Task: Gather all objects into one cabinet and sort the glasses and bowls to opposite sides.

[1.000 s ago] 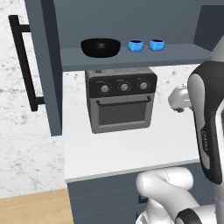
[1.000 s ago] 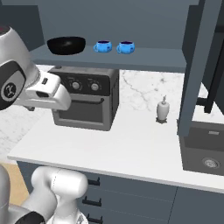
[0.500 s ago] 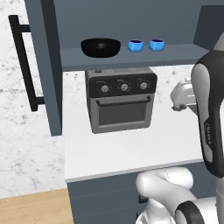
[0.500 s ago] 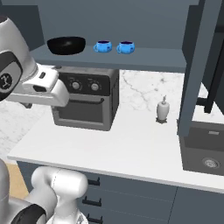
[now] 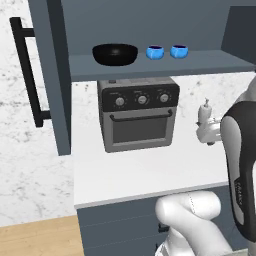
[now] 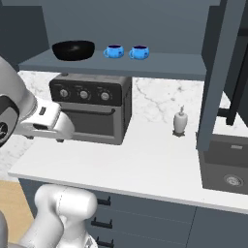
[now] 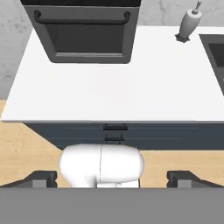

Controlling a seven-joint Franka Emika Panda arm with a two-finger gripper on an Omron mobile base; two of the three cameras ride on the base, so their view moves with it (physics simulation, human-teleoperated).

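Note:
On the shelf floor of the open slate-blue cabinet (image 5: 150,67) (image 6: 121,68) the wide black bowl (image 5: 114,54) (image 6: 73,50) stands at the left. The two small blue cups (image 5: 155,52) (image 5: 179,51) stand side by side just right of it, apart from the bowl; the right base view shows them as well (image 6: 114,51) (image 6: 139,52). My gripper (image 7: 112,179) is open and holds nothing, its fingertips (image 7: 41,178) spread wide. It hangs well below the shelf, out in front of the counter, looking down at the countertop. The white hand (image 6: 46,123) sits at oven height.
A grey countertop oven (image 5: 138,114) (image 6: 92,109) (image 7: 85,30) stands under the shelf. A pale soap bottle (image 6: 180,121) (image 7: 189,24) is to its right, then a sink (image 6: 225,164). The cabinet doors (image 5: 50,75) (image 6: 218,72) hang open on both sides.
The hand has come lower and a little nearer the base. Bowl and cups have not moved, and the jaws stay open.

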